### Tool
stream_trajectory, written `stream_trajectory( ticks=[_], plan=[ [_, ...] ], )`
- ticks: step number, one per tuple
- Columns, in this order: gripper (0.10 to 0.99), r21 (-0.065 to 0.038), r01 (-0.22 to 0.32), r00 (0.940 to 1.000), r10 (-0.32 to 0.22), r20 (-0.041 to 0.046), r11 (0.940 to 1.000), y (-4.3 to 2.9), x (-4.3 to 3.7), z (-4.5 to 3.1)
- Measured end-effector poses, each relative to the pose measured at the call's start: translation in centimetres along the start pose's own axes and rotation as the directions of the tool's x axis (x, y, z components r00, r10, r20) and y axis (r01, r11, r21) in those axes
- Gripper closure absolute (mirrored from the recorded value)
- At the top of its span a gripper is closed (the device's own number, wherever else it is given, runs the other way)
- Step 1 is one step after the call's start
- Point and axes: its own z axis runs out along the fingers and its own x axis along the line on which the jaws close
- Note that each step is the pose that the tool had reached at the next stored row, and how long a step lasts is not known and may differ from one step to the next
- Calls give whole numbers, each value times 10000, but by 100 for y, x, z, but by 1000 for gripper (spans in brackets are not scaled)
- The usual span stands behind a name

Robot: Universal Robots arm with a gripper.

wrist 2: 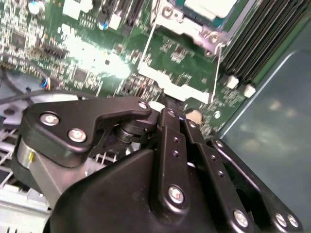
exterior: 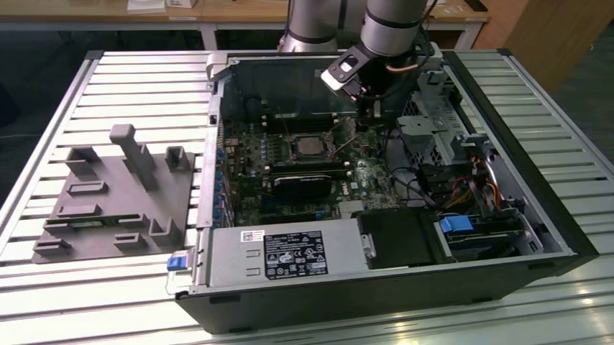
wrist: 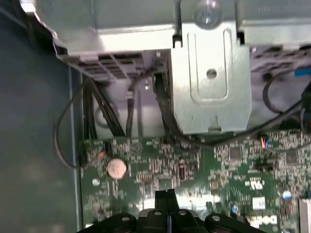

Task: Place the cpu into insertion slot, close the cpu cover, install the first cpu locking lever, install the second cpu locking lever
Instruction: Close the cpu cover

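One cpu (wrist 2: 209, 6) lies seated in the insertion slot (exterior: 290, 148). The cpu cover (wrist 2: 172, 85) stands hinged up; the pincer (wrist 2: 165, 106), closed empty into one blunt pushing tip, sits at its free edge.

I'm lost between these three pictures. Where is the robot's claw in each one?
Exterior view: the gripper hangs inside the open computer case, to the exterior view's right of the cpu.
Second wrist view: the gripper, black, in the foreground, aimed at the green circuit board.
First wrist view: the gripper, shut, over that board.
Shared landmark: the green circuit board.
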Motion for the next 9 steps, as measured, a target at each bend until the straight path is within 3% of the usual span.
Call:
stream_trajectory(
  ticks=[5, 9],
  plan=[
    [980, 62, -2, 10000, 2, 7, 10000, 0, 0, 0],
    [980, 34, -1, 10000, 1, 3, 10000, -36, -2, 1]
  ],
)
